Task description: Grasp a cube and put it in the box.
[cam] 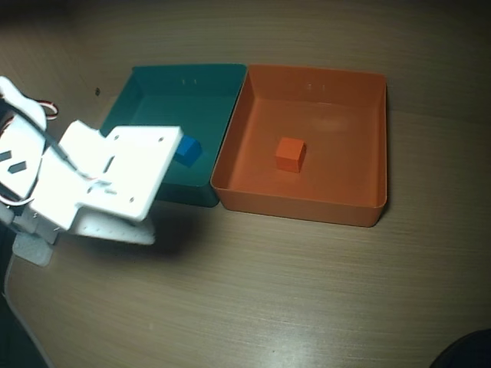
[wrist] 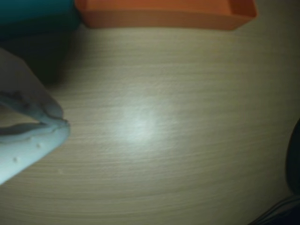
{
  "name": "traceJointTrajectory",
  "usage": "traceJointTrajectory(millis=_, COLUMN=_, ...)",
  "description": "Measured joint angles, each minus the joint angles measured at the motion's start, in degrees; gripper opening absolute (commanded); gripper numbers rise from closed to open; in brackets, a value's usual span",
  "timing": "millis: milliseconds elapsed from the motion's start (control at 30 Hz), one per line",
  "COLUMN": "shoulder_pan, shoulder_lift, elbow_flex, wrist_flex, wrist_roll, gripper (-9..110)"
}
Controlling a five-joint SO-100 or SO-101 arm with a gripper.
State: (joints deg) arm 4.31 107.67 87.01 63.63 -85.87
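Observation:
The small orange cube (cam: 290, 154) lies on the floor of the orange box (cam: 299, 207), near its middle, in the overhead view. The wrist view shows only the box's front wall (wrist: 164, 18) along the top edge; the cube is out of sight there. My gripper (wrist: 60, 121) enters the wrist view from the left. Its pale fingertips touch and hold nothing, above bare wooden table. In the overhead view the white wrist body (cam: 100, 180) partly hides the fingers and hangs over the front left corner of the teal tray.
A teal-green tray (cam: 153, 92) stands against the orange box's left side, with a small blue cube (cam: 189, 149) inside, partly covered by the arm. A dark object (cam: 468, 353) sits at the table's lower right corner. Wooden tabletop (cam: 268, 291) lies in front of both trays.

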Motion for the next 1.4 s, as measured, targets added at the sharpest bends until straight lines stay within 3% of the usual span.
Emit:
traceJointTrajectory(millis=300, shoulder_pan=5.4, shoulder_lift=25.2, elbow_flex=34.8, wrist_flex=0.0, wrist_roll=0.0, gripper=-6)
traceJointTrajectory(millis=900, shoulder_pan=0.7, shoulder_lift=75.2, elbow_flex=89.8, wrist_flex=0.0, wrist_roll=-6.0, gripper=-6)
traceJointTrajectory(millis=1400, shoulder_pan=0.0, shoulder_lift=84.2, elbow_flex=91.3, wrist_flex=12.9, wrist_roll=-6.2, gripper=-6)
